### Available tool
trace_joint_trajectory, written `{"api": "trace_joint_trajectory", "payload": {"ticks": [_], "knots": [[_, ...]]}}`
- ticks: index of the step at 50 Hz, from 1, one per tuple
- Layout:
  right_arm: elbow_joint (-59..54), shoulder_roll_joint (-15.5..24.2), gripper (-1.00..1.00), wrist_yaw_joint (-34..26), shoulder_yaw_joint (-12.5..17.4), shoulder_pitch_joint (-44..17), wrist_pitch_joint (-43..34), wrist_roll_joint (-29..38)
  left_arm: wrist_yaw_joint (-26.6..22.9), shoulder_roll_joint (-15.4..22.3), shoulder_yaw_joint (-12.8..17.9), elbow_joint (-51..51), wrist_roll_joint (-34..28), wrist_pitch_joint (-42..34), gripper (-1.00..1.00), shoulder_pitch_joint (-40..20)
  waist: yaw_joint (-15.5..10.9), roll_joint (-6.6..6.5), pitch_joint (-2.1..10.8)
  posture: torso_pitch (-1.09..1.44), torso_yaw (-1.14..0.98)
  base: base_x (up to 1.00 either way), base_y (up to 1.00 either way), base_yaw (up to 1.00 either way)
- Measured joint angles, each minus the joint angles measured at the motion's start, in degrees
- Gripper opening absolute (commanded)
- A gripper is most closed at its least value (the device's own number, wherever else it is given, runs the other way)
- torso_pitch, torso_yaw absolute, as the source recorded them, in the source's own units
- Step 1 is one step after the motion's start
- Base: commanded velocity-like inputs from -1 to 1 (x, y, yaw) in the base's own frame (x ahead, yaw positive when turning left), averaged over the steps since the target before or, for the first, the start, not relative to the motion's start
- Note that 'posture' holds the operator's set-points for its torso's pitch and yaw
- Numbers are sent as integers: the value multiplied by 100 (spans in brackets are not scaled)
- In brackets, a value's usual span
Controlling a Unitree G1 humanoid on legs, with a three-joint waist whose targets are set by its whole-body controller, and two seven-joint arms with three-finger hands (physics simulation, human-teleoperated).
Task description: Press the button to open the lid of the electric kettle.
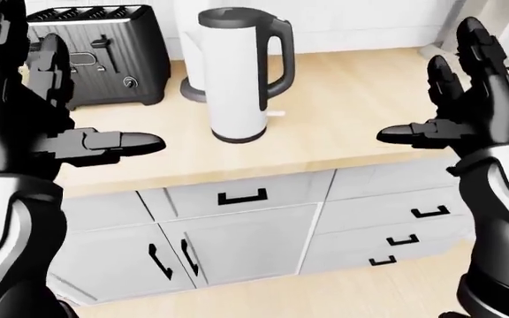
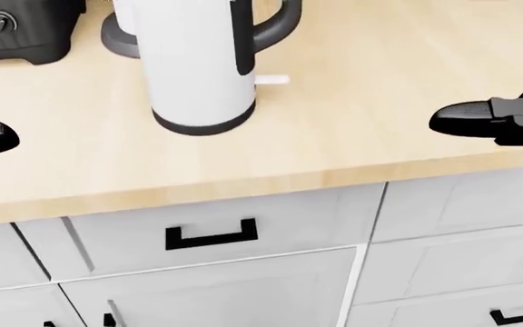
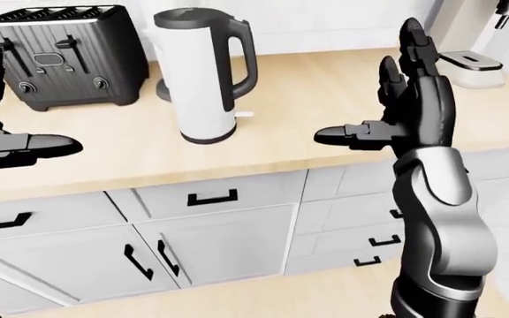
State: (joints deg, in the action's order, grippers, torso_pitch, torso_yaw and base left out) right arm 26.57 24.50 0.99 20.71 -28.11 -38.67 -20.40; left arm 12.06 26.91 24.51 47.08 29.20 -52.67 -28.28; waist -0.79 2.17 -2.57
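Note:
A white electric kettle (image 1: 235,73) with a black handle and a shut lid stands upright on the wooden counter (image 1: 351,106); it also shows in the right-eye view (image 3: 200,73). My left hand (image 1: 42,99) is open at the left of the left-eye view, left of the kettle and apart from it. My right hand (image 3: 405,99) is open, fingers raised, to the right of the kettle and apart from it. The lid button is not clearly visible.
A dark toaster (image 1: 100,53) stands left of the kettle. A dark round base (image 1: 192,89) sits behind the kettle. A white appliance (image 3: 471,63) stands at the counter's right. White cabinets and drawers with black handles (image 1: 241,197) are below the counter.

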Motion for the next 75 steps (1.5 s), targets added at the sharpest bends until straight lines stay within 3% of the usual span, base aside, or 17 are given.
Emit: {"api": "trace_joint_trajectory", "payload": {"ticks": [7,11,14,19,27,28,33,37,40,42,46,52,59,63,65,70,75], "knots": [[-158,64,100,73,94,2,-112,2,-88,76,-2,-118,116,-73,100,21,115,-81,-8,0,0,14,8,0],[-107,148,100,93,129,-110,-79,-63,-121,324,304,-219,100,52,100,15,132,-373,-55,0,0,14,8,0],[-173,200,100,114,143,-195,-47,-102,-168,470,462,-287,64,159,100,112,129,-647,8,0,0,14,7,0],[-345,230,100,92,33,-155,-94,-198,-186,669,766,-489,89,95,100,243,32,-511,-33,0,0,14,8,0],[-469,530,100,161,249,-390,63,-287,-112,819,707,-367,260,144,100,79,21,33,4,0,0,14,8,0],[-507,558,100,176,292,-375,87,-293,-106,785,674,-345,291,138,100,100,72,-49,-32,0,0,14,8,0],[-849,615,100,253,336,-333,102,-281,-123,792,558,-405,382,98,100,136,120,-95,-15,0,0,14,8,0],[-758,651,100,267,320,-362,169,-312,-82,836,662,-332,390,121,100,98,137,-375,-74,0,0,14,8,0],[-756,622,100,266,281,-385,226,-318,-58,873,670,-330,403,146,100,71,134,-629,-7,0,0,14,8,0],[-753,545,100,248,172,-308,226,-335,-22,856,718,-360,423,93,100,111,58,-559,-72,0,0,14,8,0],[-791,572,100,220,141,-332,95,-410,91,926,709,-355,507,-41,100,27,29,-446,-34,0,0,14,8,0],[-752,729,100,282,322,-466,220,-454,218,1062,663,-189,720,-60,100,-164,4,24,-5,0,0,14,8,0],[-896,758,100,388,367,-381,171,-454,280,1085,545,-206,932,-140,100,-154,121,-116,-30,0,0,14,8,0],[-781,767,100,369,341,-406,210,-493,323,1120,605,-159,931,-68,100,-168,136,-399,-84,0,0,14,8,0],[-776,767,100,368,329,-422,220,-497,335,1129,593,-154,936,-48,100,-170,155,-627,-45,0,0,14,8,0],[-836,689,100,320,171,-375,152,-555,399,1129,626,-273,925,-128,100,-114,19,-535,-53,0,0,14,8,0],[-834,761,100,378,318,-480,165,-588,407,1186,644,-190,965,-89,100,-173,33,-268,-32,0,0,10,5,0]]}}
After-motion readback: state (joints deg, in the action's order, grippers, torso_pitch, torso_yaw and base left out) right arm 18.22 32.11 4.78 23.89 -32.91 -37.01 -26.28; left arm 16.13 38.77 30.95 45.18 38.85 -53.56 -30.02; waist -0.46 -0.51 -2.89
